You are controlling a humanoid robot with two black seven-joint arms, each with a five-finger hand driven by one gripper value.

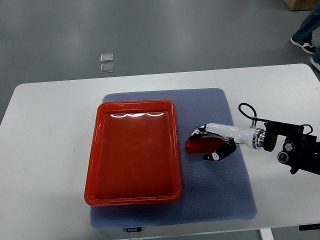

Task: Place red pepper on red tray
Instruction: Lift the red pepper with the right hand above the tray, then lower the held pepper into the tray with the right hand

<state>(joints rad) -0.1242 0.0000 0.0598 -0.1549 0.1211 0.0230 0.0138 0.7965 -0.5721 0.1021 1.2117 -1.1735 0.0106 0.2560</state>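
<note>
A red pepper (pixel 201 145) lies on the blue-grey mat (pixel 220 190), just right of the red tray (pixel 172 150). My right hand (pixel 209 144) comes in from the right edge and its white and black fingers (pixel 216 155) are curled around the pepper, which still rests on the mat. The tray is a shallow rectangular dish with nothing in it, sitting on the left half of the mat. The left arm does not show.
The mat lies on a white table (pixel 50 150) with rounded corners. Beyond the far edge, two small clear squares (pixel 106 62) sit on the grey floor. A person's shoes (pixel 307 42) show at the top right corner.
</note>
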